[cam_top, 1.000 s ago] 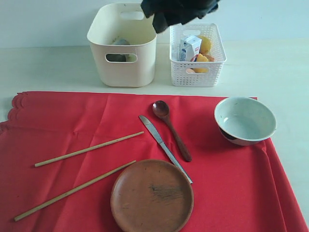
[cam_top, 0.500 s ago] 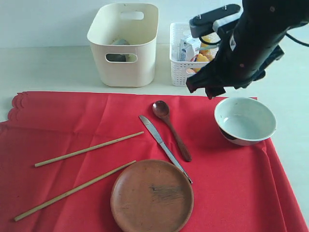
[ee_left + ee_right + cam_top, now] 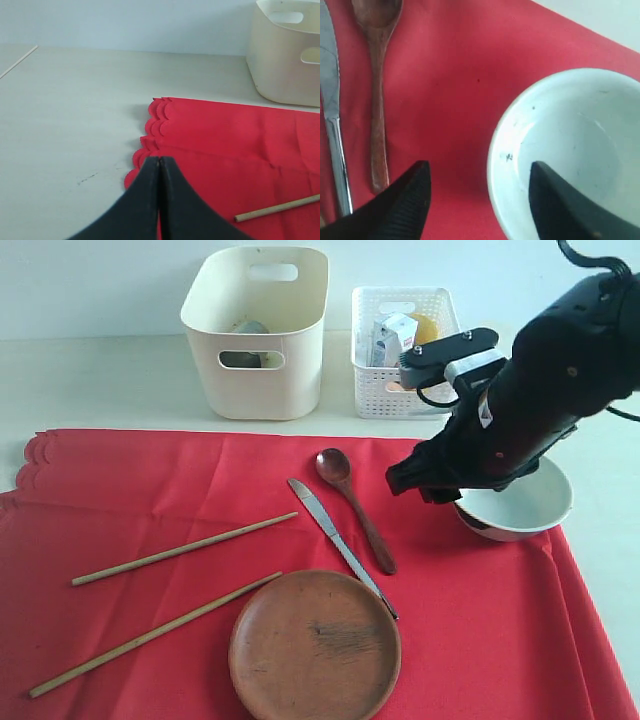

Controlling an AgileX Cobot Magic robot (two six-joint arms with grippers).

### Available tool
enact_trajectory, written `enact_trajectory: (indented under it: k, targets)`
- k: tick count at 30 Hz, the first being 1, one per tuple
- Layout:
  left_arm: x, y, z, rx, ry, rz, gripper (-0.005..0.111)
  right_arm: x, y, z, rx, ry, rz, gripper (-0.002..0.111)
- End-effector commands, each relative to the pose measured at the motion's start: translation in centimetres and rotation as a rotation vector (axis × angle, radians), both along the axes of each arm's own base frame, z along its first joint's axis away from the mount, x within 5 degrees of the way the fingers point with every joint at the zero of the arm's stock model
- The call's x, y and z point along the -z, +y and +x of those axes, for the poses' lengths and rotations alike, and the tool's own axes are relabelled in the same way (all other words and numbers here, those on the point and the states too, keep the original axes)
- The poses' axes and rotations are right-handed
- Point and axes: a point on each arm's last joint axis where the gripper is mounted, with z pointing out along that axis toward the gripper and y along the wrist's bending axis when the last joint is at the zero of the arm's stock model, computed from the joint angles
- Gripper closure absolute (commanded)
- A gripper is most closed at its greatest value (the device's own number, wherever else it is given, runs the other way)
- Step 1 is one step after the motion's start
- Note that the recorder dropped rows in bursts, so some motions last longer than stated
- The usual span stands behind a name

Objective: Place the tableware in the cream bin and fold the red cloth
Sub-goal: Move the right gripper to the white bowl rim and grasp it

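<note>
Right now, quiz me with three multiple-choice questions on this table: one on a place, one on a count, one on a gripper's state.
1. The dark wooden spoon lies: A inside the pale grey-white bowl; B between the metal knife and that bowl; C under the knife.
2. Long wooden chopsticks on the bright red cloth: A one; B two; C four.
3. The right gripper is: A shut on the spoon; B shut, empty; C open astride the bowl's rim.
B, it sits between them; B, two sticks show; C, a finger stands each side of the rim.
</note>
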Motion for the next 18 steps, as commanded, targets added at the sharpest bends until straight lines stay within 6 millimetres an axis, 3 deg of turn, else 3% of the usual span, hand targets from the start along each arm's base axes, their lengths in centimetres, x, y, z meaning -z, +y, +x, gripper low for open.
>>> enact_trajectory:
  k: [1,7,12,15,18]
  targets:
    - [0.0,0.0,0.0,0.008,-0.01,-0.001,0.107,0.8,0.1,-0.3,-0.027,-0.079,0.072,0.052]
    - [0.0,0.0,0.0,0.008,-0.01,-0.001,0.107,3.0,-0.1,-0.3,-0.094,-0.073,0.015,0.053]
    - [0.0,0.0,0.0,0.008,-0.01,-0.001,0.107,5.4,0.0,-0.2,-0.053,0.001,-0.006,0.054]
    - [0.0,0.0,0.0,0.008,-0.01,-0.001,0.107,6.0,0.0,-0.2,-0.053,0.018,-0.016,0.065]
    - [0.0,0.0,0.0,0.008,-0.01,-0.001,0.107,6.1,-0.1,-0.2,-0.053,0.021,-0.018,0.086]
